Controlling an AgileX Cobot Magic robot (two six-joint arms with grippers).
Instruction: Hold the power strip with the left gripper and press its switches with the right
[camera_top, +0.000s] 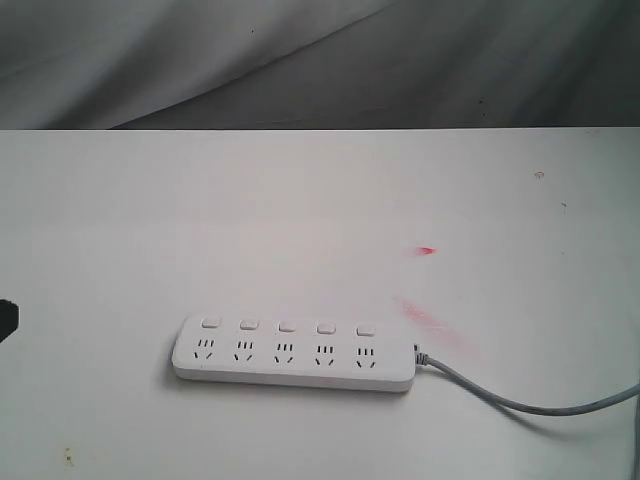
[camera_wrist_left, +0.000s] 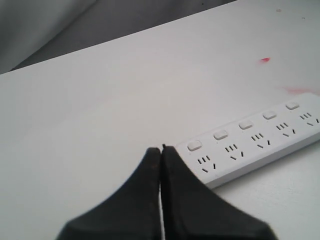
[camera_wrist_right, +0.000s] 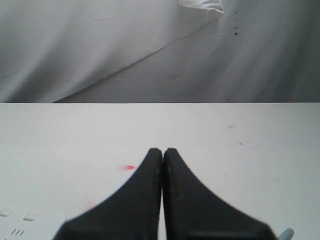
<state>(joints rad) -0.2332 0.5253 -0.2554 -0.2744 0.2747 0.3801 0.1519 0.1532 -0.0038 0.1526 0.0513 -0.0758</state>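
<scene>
Power strip (camera_top: 295, 355), a long flat white plastic bar, lies flat on the white table (camera_top: 300, 200), small white switches (camera_top: 286, 326) facing up for pressing | my black left gripper (camera_wrist_left: 161, 150) closed, empty, beside its cordless end | my black right gripper (camera_wrist_right: 163, 151) closed, empty, near other end.

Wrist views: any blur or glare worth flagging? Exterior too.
Left wrist view: left fingers are a soft black mass close to the camera, strip reasonably crisp. Right wrist view: right fingers equally dark and soft, strip cropped at the frame edge. Exterior view: flat even light, white table nearly washed out, thin shadow under the strip's front edge.
</scene>
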